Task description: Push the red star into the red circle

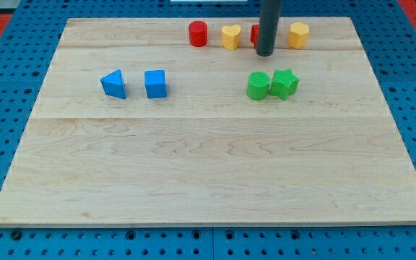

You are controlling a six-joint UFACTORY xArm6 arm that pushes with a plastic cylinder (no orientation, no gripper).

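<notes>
- The board [208, 166] holds eight blocks, all in its upper half; the lower half carries none.
- My tip [265, 52] has no jaws to open and holds nothing; it stands at the top row, directly in front of the red star [255, 33], hiding most of it.
- The red star sits between the yellow heart [230, 36] and the yellow hexagon [299, 35].
- The red circle [198, 34] lies to the view's left, beyond the heart, apart from the star.
- Judgement: the push is not done. The star must travel left, and the heart blocks the straight line.
- Blue triangle [113, 84], blue cube [155, 84], green circle [258, 85] and green star [284, 83] lie clear of that path.
</notes>
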